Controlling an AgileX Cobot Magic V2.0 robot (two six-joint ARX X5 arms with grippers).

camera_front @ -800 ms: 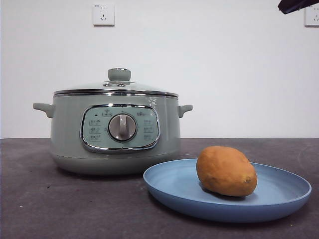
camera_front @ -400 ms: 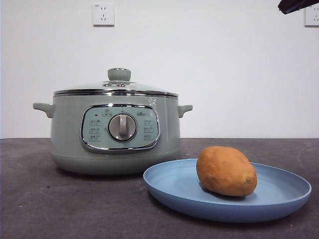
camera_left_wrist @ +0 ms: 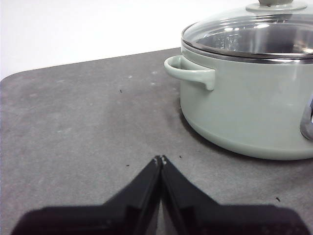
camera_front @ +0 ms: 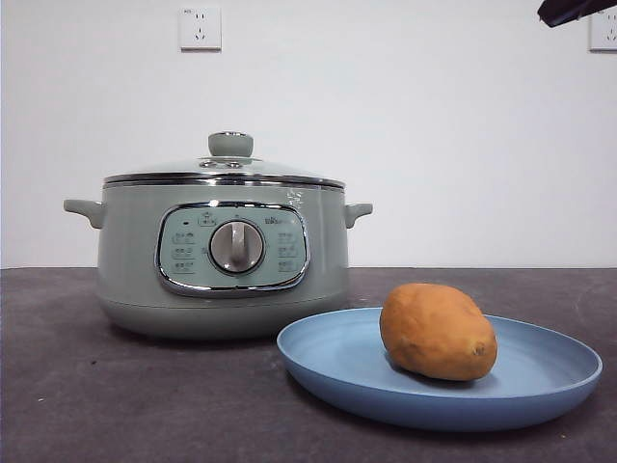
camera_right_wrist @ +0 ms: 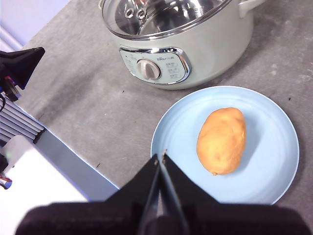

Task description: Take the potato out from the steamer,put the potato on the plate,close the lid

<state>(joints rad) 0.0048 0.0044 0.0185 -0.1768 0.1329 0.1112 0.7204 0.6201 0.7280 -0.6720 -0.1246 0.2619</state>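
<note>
Nothing has moved since the earlier frames. Front view: potato (camera_front: 438, 331) lies on the plate (camera_front: 540, 391) beside the steamer (camera_front: 224, 253), lid (camera_front: 229, 159) on. Left wrist view: left gripper (camera_left_wrist: 160, 159), jaws closed and empty, hovers over the counter (camera_left_wrist: 78, 127) near the steamer's handle. Right wrist view: right gripper (camera_right_wrist: 161, 157), closed and empty, hangs above the plate's edge, apart from the potato.
</note>
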